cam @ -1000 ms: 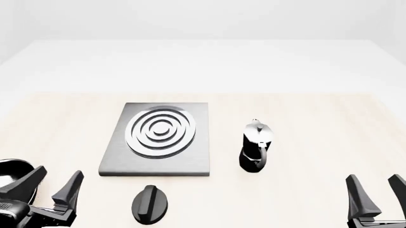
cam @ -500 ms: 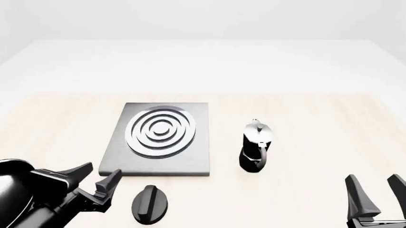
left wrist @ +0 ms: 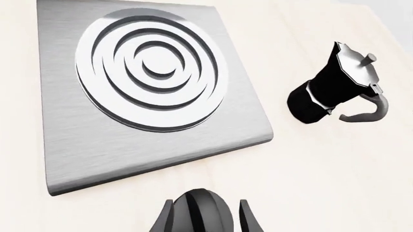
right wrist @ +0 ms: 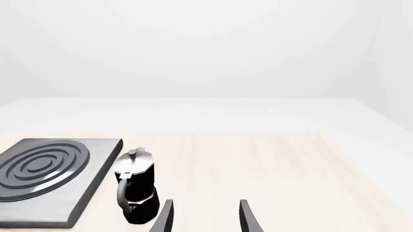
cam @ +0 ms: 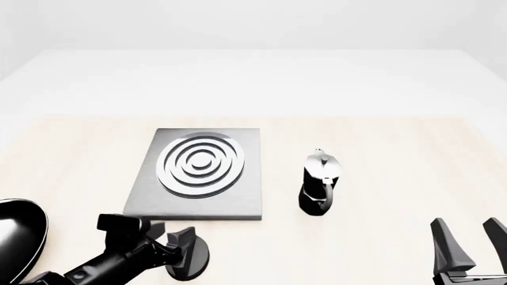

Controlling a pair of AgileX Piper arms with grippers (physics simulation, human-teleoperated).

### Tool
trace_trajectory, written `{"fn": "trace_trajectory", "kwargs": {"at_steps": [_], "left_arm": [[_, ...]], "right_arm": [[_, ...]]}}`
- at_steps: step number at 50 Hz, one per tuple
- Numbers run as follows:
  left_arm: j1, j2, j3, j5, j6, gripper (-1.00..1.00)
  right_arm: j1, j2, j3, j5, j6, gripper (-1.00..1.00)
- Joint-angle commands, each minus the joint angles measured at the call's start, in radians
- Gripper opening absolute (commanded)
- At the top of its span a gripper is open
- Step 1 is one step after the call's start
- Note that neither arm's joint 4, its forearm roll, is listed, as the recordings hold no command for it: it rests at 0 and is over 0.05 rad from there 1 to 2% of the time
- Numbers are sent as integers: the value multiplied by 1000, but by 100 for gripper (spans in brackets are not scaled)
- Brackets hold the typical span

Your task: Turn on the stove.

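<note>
The stove, a brushed-grey square slab (cam: 198,202) with concentric burner rings, lies left of centre on the table. It also shows in the left wrist view (left wrist: 71,154) and the right wrist view (right wrist: 65,208). Its black round knob (cam: 199,259) lies just in front of the slab. My left gripper (cam: 181,249) is down at the knob. In the left wrist view the gripper (left wrist: 205,202) is open, with one finger on each side of the knob's raised ridge (left wrist: 203,215). My right gripper (cam: 469,237) is open and empty at the near right, far from the stove; it also shows in its own wrist view (right wrist: 203,207).
A small black-and-silver moka pot (cam: 319,185) stands upright just right of the slab, handle towards me. It shows in the left wrist view (left wrist: 329,89) and the right wrist view (right wrist: 137,193). The wooden tabletop (cam: 396,154) ends at a white far edge.
My left arm has swung right and forward from the near left corner to the knob, and its fingers now stand on either side of the ridge. The right arm has not moved.
</note>
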Motion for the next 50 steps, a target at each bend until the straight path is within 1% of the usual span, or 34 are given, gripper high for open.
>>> {"fn": "trace_trajectory", "kwargs": {"at_steps": [1,3,5,10,18,27,31,34,35,36,37,39,40,41,43,44,45,47,48,50], "left_arm": [[-47,179,-5,-109,-77,100],[-50,207,-2,-128,-90,100],[-40,218,5,-143,-77,100],[-25,289,14,-197,-88,100],[-15,308,10,-201,-85,100],[-29,387,5,-256,-105,100],[-29,394,0,-255,-105,100],[-13,386,2,-251,-95,100],[0,371,5,-243,-83,100],[40,331,13,-224,-52,100],[57,310,16,-210,-47,100],[66,305,15,-203,-52,100],[104,279,20,-187,-32,100],[110,274,20,-182,-34,100],[165,242,24,-159,-10,100],[170,237,24,-155,-12,100],[215,208,30,-142,9,100],[223,205,30,-139,8,100],[256,184,36,-131,21,100],[242,186,33,-127,17,100]], "right_arm": [[0,-3,0,1,6,100],[1,-2,0,0,7,100],[1,-5,0,4,7,100],[1,-2,0,1,8,100],[1,9,0,-9,10,100],[1,2,0,-5,12,100],[1,3,0,-5,13,100],[1,6,0,-8,14,100],[1,3,0,-5,13,100],[2,4,0,-6,12,100],[2,7,0,-8,13,100],[2,8,0,-9,13,100],[2,8,0,-9,12,100],[2,9,0,-10,12,100],[3,14,0,-14,12,100],[3,14,0,-13,12,100],[3,13,0,-12,11,100],[4,16,0,-14,12,100],[4,15,0,-13,11,100],[4,13,0,-10,10,100]]}}
